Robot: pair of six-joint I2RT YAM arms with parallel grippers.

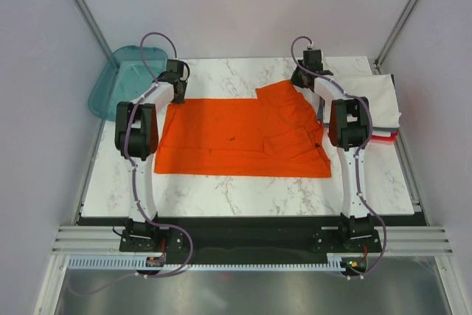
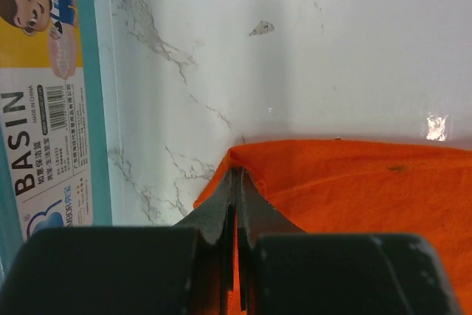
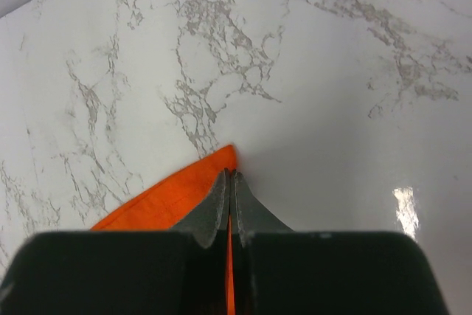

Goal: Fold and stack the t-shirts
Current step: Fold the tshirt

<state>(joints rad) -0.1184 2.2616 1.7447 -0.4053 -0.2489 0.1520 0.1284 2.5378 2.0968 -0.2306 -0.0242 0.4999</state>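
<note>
The bright plain orange cloth t-shirt (image 1: 236, 138) lay spread on the white marble tabletop (image 1: 221, 193), just beside the teal translucent plastic tray (image 1: 122, 82). The left gripper (image 2: 237, 182) was pressed together on the shirt's far corner nearest the tray. The right gripper (image 3: 230, 181) pinched the far corner away from the tray. Farthest from the tray sat a stack of folded white and red shirts (image 1: 376, 97). The cloth looked light and limp, likely to sag between holds, so I judged corners and hem edges the sensible places to grip.
</note>
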